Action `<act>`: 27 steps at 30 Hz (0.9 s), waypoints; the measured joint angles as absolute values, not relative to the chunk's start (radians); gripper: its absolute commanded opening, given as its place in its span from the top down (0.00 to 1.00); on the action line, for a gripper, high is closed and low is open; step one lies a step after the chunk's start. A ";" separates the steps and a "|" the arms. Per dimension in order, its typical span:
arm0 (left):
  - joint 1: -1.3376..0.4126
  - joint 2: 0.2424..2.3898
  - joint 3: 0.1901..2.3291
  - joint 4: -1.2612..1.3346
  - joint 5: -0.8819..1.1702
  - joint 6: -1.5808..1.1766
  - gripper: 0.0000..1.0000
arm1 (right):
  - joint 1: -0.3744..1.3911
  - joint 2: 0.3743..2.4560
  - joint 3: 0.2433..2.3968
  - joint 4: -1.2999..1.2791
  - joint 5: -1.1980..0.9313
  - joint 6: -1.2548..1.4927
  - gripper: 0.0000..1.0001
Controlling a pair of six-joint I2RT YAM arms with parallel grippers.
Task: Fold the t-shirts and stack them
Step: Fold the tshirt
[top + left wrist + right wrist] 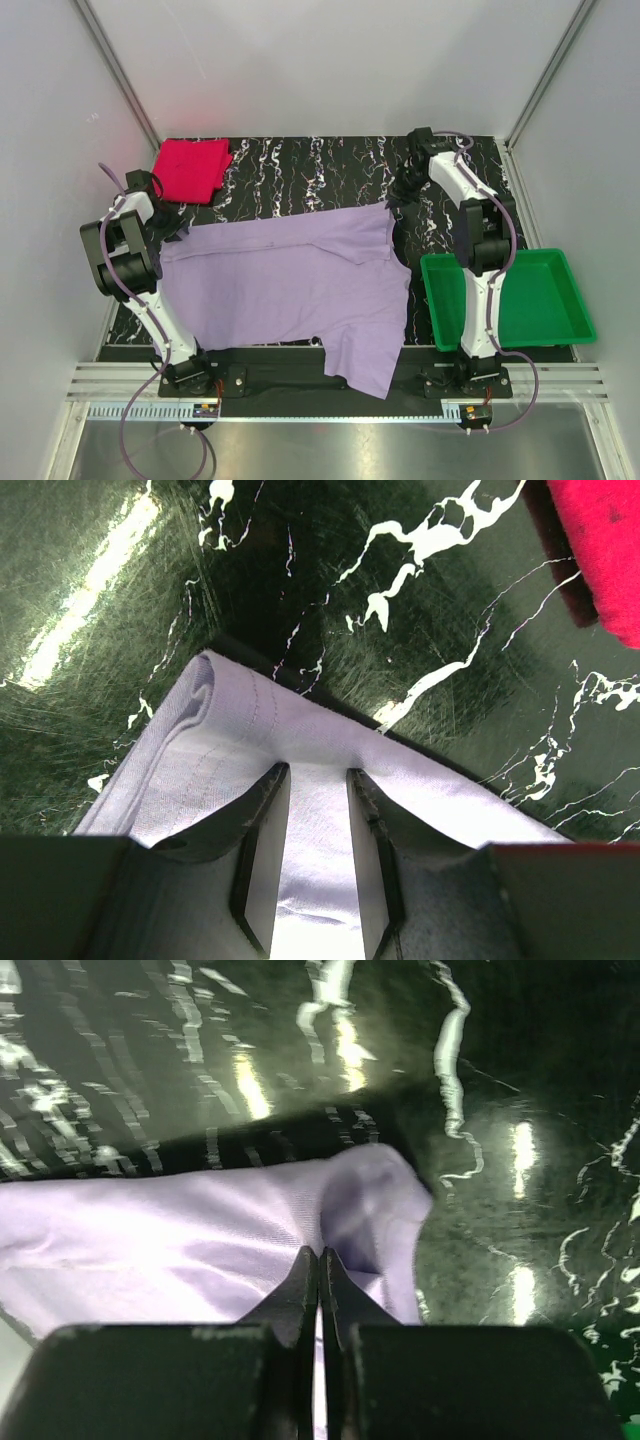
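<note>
The pale lavender t-shirt lies spread out across the black marbled table, one part hanging over the near edge. My left gripper sits at the shirt's far left corner. In the left wrist view that gripper has its jaws apart, with the lavender cloth lying flat between and under them. My right gripper is at the shirt's far right corner. In the right wrist view that gripper is shut on a puckered fold of the lavender cloth. The pink-red t-shirt lies folded as a square at the far left.
A green plastic tray stands at the table's right side beside the right arm. White walls enclose the table on three sides. Bare black tabletop shows beyond the lavender shirt.
</note>
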State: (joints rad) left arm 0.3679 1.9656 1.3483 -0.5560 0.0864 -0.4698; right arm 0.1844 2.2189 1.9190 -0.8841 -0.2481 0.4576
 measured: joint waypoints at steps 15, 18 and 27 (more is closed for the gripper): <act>0.368 1.965 1.348 -0.556 0.086 -0.468 0.60 | 0.150 2.270 1.819 -0.832 -0.226 0.413 0.63; 0.368 1.964 1.348 -0.555 0.087 -0.468 0.58 | 0.150 2.266 1.828 -0.859 -0.207 0.393 0.57; 0.371 1.915 1.310 -0.558 0.083 -0.469 0.58 | 0.183 2.057 1.763 -0.935 -0.113 0.339 0.52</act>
State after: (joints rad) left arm 0.3714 1.9148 1.3102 -0.5579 0.0834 -0.4690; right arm 0.1833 2.0571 1.7626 -0.9348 -0.1127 0.3386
